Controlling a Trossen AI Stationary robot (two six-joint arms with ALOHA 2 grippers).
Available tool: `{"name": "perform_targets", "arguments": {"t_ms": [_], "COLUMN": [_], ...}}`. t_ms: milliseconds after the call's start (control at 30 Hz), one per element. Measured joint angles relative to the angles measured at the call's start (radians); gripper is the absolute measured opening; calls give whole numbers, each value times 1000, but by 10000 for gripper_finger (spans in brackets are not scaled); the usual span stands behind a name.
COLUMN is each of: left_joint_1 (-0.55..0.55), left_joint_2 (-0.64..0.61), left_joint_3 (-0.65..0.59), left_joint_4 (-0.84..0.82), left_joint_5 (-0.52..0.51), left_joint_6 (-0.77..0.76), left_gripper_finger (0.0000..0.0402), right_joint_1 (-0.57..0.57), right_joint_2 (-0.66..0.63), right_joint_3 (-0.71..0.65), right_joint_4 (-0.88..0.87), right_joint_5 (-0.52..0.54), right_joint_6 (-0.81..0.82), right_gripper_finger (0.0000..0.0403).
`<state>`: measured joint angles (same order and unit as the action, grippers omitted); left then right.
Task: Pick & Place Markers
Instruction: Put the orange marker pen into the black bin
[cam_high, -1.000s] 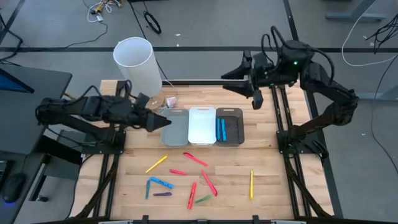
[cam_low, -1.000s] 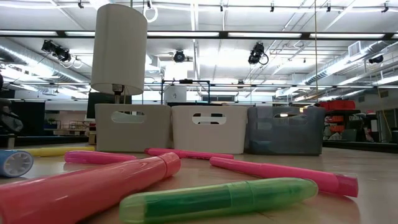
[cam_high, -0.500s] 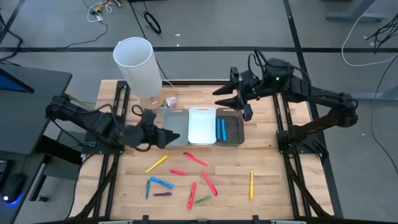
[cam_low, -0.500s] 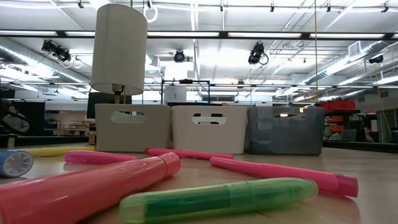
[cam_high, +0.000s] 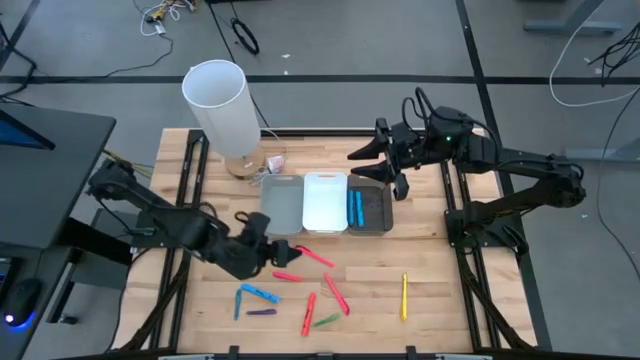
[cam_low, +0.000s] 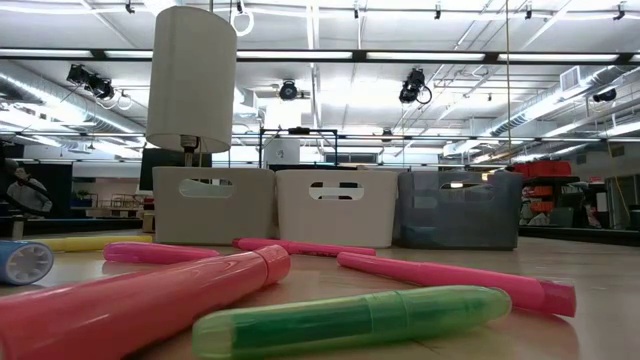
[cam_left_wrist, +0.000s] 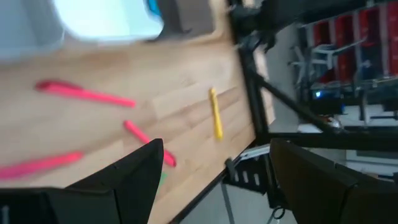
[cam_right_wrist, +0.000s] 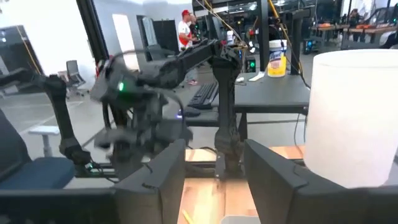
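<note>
The left end effector (cam_high: 283, 251), jaws wide and empty, is still high up, coming down toward the loose markers (cam_high: 300, 287) on the surface in front of the 3 bins (cam_high: 325, 203); judged a reach-to-pick, next needing alignment over 1 marker. The right end effector (cam_high: 372, 166) waits above the dark bin, fingers parted, gripping nothing.

You won't find any text, label, brand, number or sign that can be read on anything in these views.

I see three bins (cam_high: 325, 203) side by side mid-table, cylinder (cam_high: 222, 112) behind the leftmost, markers (cam_high: 300, 285) scattered before them (two inside the rightmost bin).
</note>
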<state>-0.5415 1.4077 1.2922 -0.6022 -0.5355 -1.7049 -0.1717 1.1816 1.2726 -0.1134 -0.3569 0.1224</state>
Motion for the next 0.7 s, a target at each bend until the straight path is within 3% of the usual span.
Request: {"name": "perform_targets", "arguments": {"t_ms": [200, 367, 700], "left_joint_1": [-3, -8, -5], "left_joint_2": [92, 176, 348], "left_joint_3": [0, 12, 228], "left_joint_4": [0, -10, -139], "left_joint_5": [111, 191, 243], "left_joint_6": [-96, -150, -99], "left_gripper_finger": [298, 273, 241], "right_joint_1": [0, -3, -4], "right_joint_2": [0, -2, -4], "right_joint_3": [0, 0, 0], "right_joint_4": [-14, -20, -42], "right_joint_5": [0, -1, 0], "right_joint_6": [56, 51, 25], "right_gripper_finger": [165, 165, 165]}}
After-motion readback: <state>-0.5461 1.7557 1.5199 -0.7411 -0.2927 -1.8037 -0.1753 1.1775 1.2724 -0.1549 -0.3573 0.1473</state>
